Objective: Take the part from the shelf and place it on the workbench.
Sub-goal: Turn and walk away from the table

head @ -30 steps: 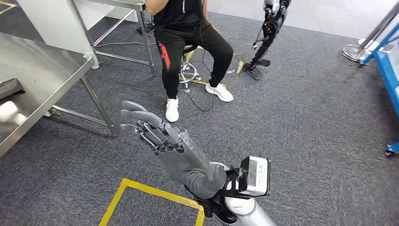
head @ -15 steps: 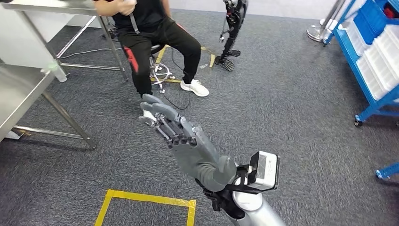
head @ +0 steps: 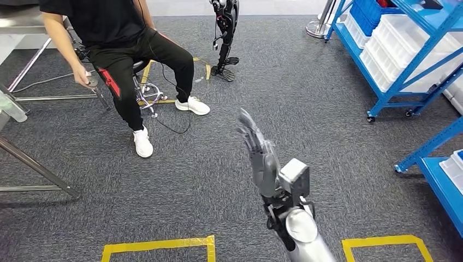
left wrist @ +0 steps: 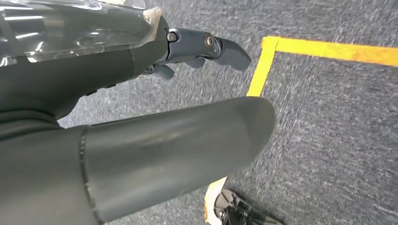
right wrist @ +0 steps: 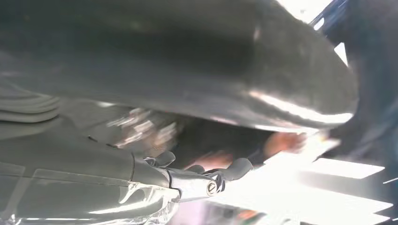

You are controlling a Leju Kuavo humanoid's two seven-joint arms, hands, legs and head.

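Part: not yet picked out; presumably in one of the white bins (head: 401, 52) on the blue shelf (head: 407, 76), contents not discernible from the head view, long axis not determinable

Shelf: blue frame on castors, standing on grey carpet ahead and to the robot's right; a second blue shelf unit (head: 437, 158) nearer on the same side

Right hand (head: 256, 150): raised in front of the body, fingers extended and apart, holding nothing; well apart from the shelf, which lies further right and forward of it. Right wrist view blurred, thumb large in the foreground, nothing seen in the grasp

Left hand (left wrist: 141, 93): hanging over the carpet, fingers loosely curled, nothing visible in it; whether fully closed cannot be told

Judgement: right hand is on the shelf side, hence the likelier one for the reach; approach not complete, task at its start

Other: seated person (head: 125, 60) on a stool, left of centre; yellow floor tape (head: 158, 245); spare robot leg (head: 225, 38) standing beyond
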